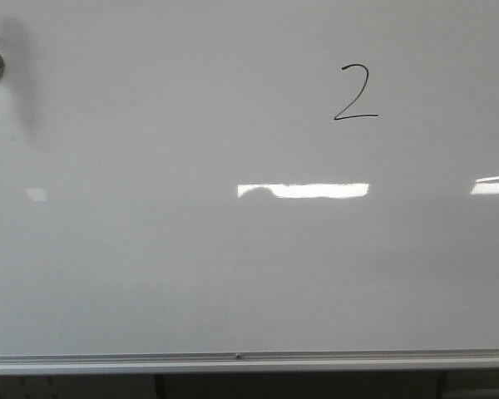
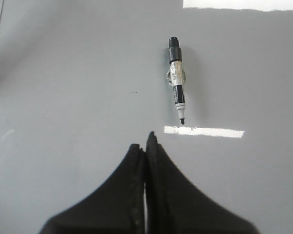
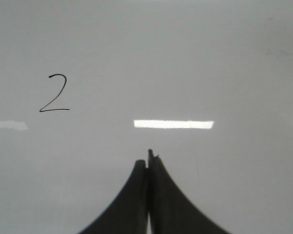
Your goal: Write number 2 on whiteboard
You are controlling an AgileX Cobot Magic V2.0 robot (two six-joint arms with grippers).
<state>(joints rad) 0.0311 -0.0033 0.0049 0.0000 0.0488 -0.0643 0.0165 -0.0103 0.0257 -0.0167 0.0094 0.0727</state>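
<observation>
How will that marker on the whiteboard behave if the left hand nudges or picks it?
The marker is a slim round barrel held upright against the glossy whiteboard by a small clear holder, so a sideways nudge would probably tilt it or knock it loose. It looks rigid and light. The tip appears uncapped, so dragging it may leave a stray mark. The closed left hand would need to open first.

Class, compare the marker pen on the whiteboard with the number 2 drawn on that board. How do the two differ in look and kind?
The marker pen is a solid object with a black cap end, a labelled pale barrel and a dark tip; the number 2 is only a thin flat ink line. The marker pen is straight; the number 2 curves at its top and ends in a flat base stroke. Both sit on the whiteboard, and both are small against it.
</observation>
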